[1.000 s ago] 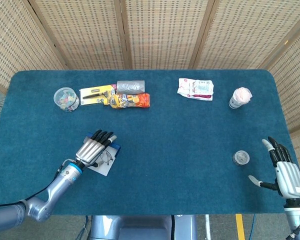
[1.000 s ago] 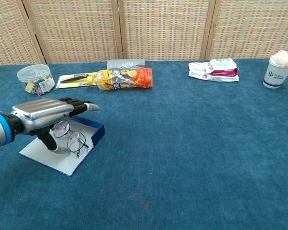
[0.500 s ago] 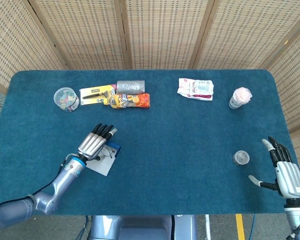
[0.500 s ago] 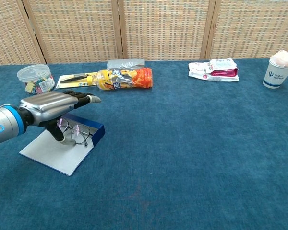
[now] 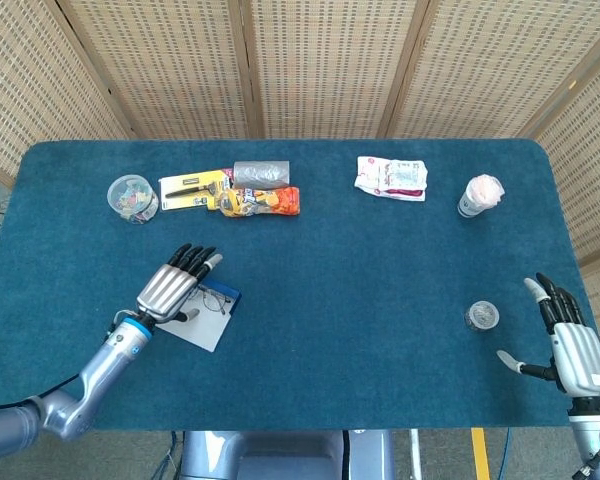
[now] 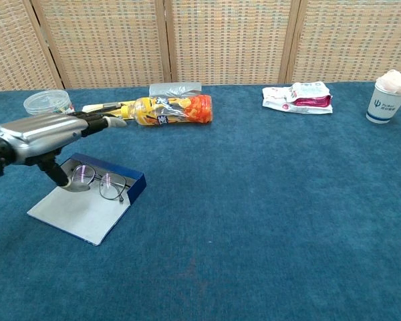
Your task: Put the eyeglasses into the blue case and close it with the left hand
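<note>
Since a second ago the left hand (image 6: 43, 130) has lifted off the eyeglasses (image 6: 100, 182) and drawn back toward the robot's left, so that the glasses now lie bare in the open blue case (image 6: 135, 182). They rest with thin wire rims and clear round lenses against the case's blue tray, lenses up, just beside and below the hand's thumb, which points down near the left lens; whether it touches cannot be told. The hand's fingers (image 5: 192, 258) are stretched out flat and close together, holding nothing. The case's pale grey lid (image 6: 77, 214) lies flat on the cloth, hinged open toward the robot.

Around it spreads the table (image 5: 330, 290), covered in a dark blue napped felt. At the far side lie a clear round tub of coloured clips (image 5: 131, 196), a yellow carded tool pack (image 5: 192, 185), an orange-and-yellow drink bottle (image 6: 174, 109) and a grey foil pouch (image 5: 261, 173). Further right are a white and pink packet (image 5: 391, 177) and a paper cup (image 6: 387, 97).

The right hand (image 5: 570, 340) hovers over the table's near right edge, fingers spread and holding nothing, near a small round jar (image 5: 481, 316).
</note>
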{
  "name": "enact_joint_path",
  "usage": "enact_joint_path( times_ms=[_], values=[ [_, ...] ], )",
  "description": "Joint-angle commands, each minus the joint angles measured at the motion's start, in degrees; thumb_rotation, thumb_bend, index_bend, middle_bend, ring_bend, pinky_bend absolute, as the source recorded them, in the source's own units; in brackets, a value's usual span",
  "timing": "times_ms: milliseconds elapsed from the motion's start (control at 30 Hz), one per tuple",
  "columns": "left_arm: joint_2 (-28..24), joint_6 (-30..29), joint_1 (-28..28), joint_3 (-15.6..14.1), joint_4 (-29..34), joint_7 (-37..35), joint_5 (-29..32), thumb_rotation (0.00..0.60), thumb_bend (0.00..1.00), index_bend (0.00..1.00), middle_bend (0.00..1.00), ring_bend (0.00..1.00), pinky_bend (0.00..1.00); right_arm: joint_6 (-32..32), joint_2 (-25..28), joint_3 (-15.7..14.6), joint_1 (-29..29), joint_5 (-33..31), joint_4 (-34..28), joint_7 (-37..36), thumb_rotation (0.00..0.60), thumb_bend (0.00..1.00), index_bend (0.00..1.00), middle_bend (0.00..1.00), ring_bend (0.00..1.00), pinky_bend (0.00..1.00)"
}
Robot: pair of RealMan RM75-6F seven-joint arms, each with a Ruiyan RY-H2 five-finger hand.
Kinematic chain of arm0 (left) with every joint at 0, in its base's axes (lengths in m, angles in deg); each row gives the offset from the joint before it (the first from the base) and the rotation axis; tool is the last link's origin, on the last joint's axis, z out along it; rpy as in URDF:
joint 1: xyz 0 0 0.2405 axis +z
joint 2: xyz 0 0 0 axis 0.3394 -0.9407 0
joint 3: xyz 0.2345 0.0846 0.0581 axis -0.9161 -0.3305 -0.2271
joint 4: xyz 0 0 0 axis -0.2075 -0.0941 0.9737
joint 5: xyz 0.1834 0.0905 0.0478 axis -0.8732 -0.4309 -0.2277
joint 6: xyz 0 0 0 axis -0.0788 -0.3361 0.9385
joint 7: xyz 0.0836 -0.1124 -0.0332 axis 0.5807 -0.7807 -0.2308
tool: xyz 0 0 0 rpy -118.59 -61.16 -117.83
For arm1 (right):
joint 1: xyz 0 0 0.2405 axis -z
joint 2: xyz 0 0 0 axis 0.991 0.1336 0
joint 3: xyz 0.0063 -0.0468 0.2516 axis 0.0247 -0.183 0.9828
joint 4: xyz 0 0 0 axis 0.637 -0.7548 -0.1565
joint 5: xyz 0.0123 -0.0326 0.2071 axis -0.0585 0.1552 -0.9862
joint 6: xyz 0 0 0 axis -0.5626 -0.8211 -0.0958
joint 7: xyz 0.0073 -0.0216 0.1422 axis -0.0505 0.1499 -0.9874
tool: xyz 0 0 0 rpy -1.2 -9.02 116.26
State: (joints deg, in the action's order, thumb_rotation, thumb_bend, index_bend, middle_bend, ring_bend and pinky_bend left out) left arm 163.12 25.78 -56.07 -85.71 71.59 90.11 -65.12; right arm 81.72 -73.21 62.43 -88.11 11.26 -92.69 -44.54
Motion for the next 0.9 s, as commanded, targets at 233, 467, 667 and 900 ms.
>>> enact_joint_path(
  times_ms=[233, 467, 667, 900],
  values=[
    [-1.22, -10.04, 7.45, -5.44, -1.45, -6.08, -6.08, 0.6, 0.14, 0.38, 0.0, 0.0, 0.0, 0.34, -0.06, -0.06, 0.13, 0.22, -0.08, 0.26, 0.6, 0.0, 0.0, 0.0, 0.0, 0.0],
    [1.56, -10.86, 9.24, -6.97, -5.66, -9.74, -7.32, 0.6, 0.23, 0.39, 0.0, 0.0, 0.0, 0.3, -0.05, -0.08, 0.11, 0.21, -0.08, 0.26, 0.6, 0.0, 0.0, 0.0, 0.0, 0.0],
    [4.54, -11.14, 10.01, -7.6, -10.04, -12.8, -8.42, 0.6, 0.3, 0.39, 0.0, 0.0, 0.0, 0.18, 0.0, -0.06, 0.07, 0.16, -0.07, 0.04, 0.6, 0.0, 0.0, 0.0, 0.0, 0.0],
    [7.96, -11.5, 10.93, -8.29, -15.74, -16.28, -9.5, 0.6, 0.28, 0.39, 0.0, 0.0, 0.0, 0.17, 0.05, -0.08, 0.06, 0.21, -0.05, -0.15, 0.6, 0.0, 0.0, 0.0, 0.0, 0.0]
  ],
)
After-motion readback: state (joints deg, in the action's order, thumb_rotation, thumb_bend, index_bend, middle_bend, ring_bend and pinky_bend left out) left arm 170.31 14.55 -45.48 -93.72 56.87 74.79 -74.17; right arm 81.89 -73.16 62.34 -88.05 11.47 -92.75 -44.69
